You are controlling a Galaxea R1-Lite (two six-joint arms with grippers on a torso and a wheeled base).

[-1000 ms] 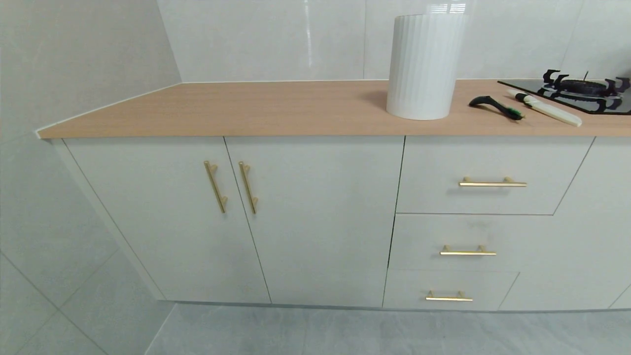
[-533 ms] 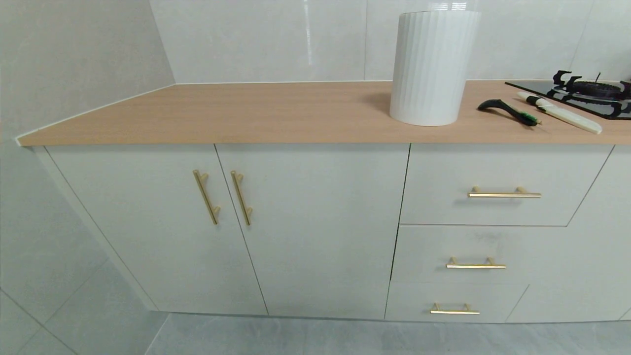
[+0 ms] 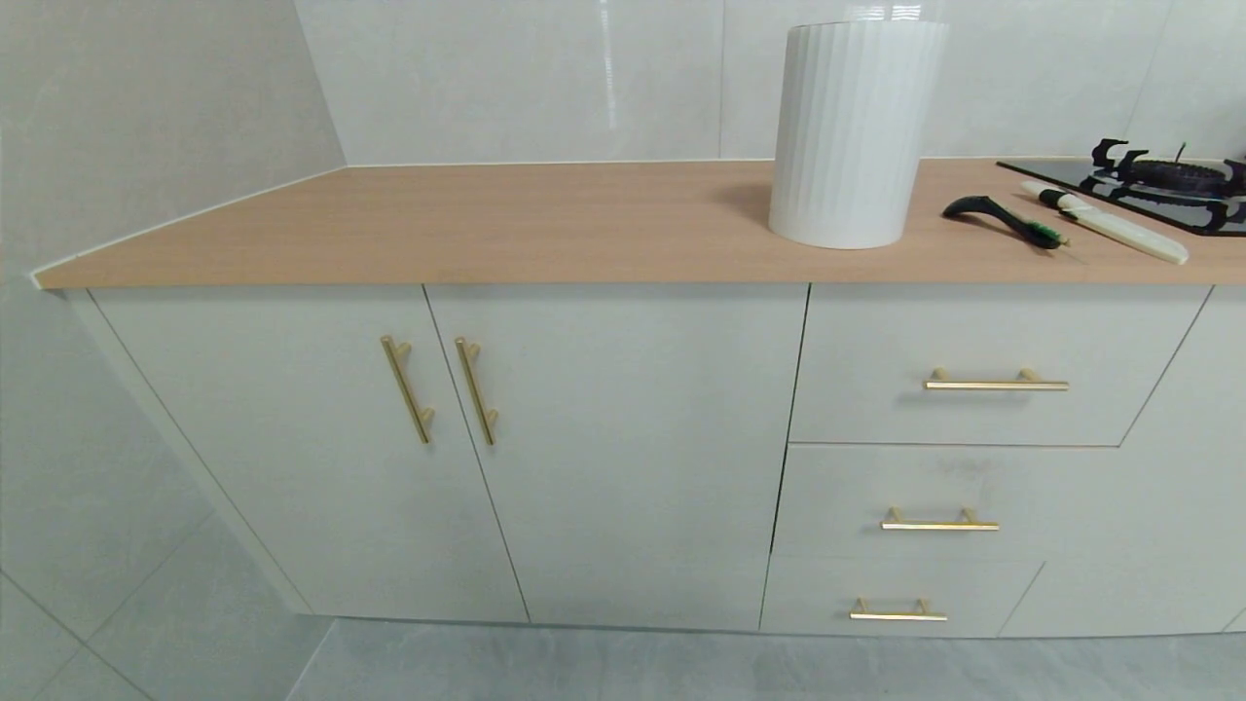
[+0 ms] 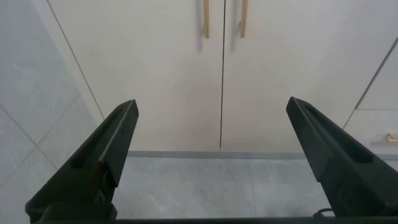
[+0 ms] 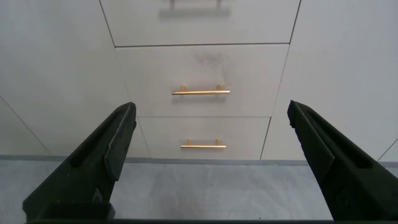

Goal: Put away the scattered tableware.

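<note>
On the wooden countertop [image 3: 487, 224] at the right lie a black-handled peeler with a green head [image 3: 1005, 220] and a cream knife with a dark collar [image 3: 1105, 223], side by side. A tall white ribbed container [image 3: 845, 133] stands just left of them. My left gripper [image 4: 211, 112] is open and held low, facing the two cabinet doors. My right gripper [image 5: 211, 112] is open too, held low in front of the lower drawers, with nothing between its fingers.
A black gas hob [image 3: 1158, 180] sits at the far right of the counter. Below are two doors with gold handles [image 3: 438, 389] and three drawers with gold bar handles [image 3: 995, 383]. A tiled wall closes the left side; grey floor lies in front.
The head view shifted between one second and half a second ago, bringing the cabinets closer and lower in frame. Since then nothing has visibly moved.
</note>
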